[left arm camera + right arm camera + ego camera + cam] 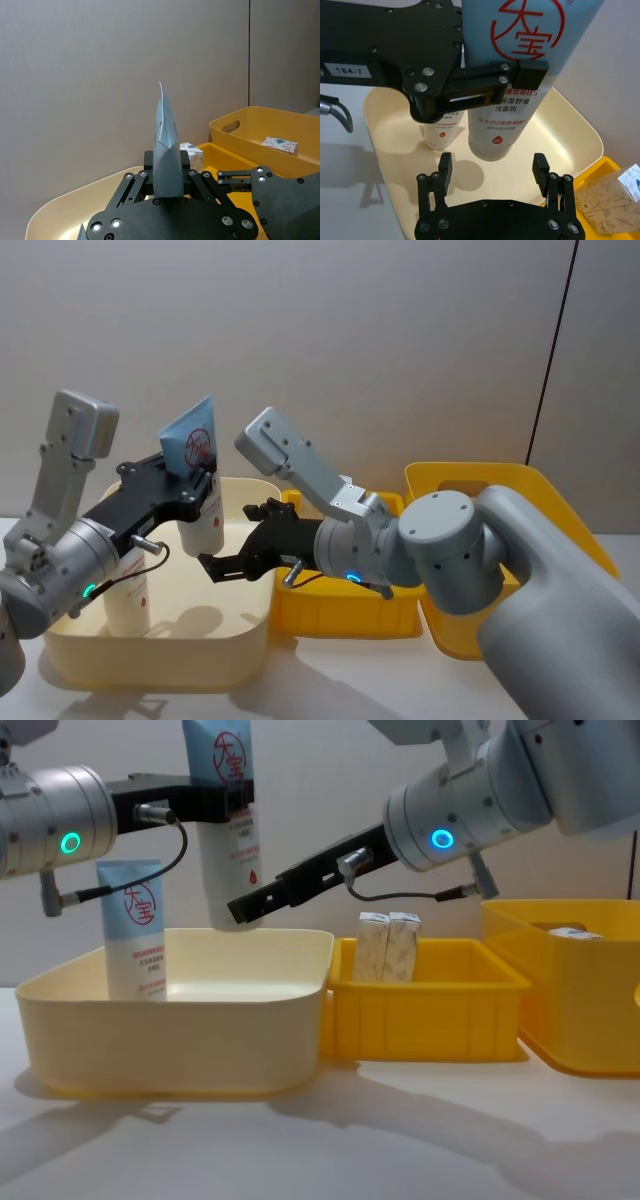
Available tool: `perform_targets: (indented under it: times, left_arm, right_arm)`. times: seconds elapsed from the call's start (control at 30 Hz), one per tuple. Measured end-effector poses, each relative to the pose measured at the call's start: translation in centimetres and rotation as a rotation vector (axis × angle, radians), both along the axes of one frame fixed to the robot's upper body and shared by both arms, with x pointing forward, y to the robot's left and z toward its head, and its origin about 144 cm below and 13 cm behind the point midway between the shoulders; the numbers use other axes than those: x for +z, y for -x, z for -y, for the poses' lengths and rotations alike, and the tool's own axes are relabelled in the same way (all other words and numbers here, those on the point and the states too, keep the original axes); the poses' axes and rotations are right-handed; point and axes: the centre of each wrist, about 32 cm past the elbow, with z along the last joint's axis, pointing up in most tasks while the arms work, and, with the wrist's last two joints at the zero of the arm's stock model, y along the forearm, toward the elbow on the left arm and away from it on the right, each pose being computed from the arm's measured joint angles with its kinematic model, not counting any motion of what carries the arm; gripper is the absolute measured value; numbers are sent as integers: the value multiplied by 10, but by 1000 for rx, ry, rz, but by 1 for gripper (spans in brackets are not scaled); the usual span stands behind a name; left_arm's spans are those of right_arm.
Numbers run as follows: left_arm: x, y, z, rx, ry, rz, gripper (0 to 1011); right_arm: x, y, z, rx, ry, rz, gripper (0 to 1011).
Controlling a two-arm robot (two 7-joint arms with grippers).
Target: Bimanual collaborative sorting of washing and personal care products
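Tube, top cut off, clamped in left pincer.

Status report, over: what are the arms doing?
Left gripper, jaws shut on light-blue tube, above cream bin. Right gripper, jaws open, near tube's cap end. Nothing between.

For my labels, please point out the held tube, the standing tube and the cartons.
held tube (225, 870), chest view, lower body.
standing tube (133, 955), chest view, lower half.
cartons (403, 950), chest view, front of right-hand one.

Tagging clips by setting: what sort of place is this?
Probably a robotics lab bench: bare grey wall, white table, yellow bins. The left claw holds a squeeze tube above the cream bin; the right claw, open, is at its base.
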Motion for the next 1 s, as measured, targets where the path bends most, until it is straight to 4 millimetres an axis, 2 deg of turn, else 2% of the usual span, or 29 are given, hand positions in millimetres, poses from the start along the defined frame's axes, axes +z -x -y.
perform_targets:
  times: [0.47, 1.0]
  left_arm:
    - [-9, 4, 1, 11, 12, -23, 275]
    - [-10, 6, 1, 10, 13, -25, 275]
  right_arm:
    - [-2, -2, -6, -10, -8, 5, 1001]
    - [-9, -4, -17, -27, -41, -17, 1001]
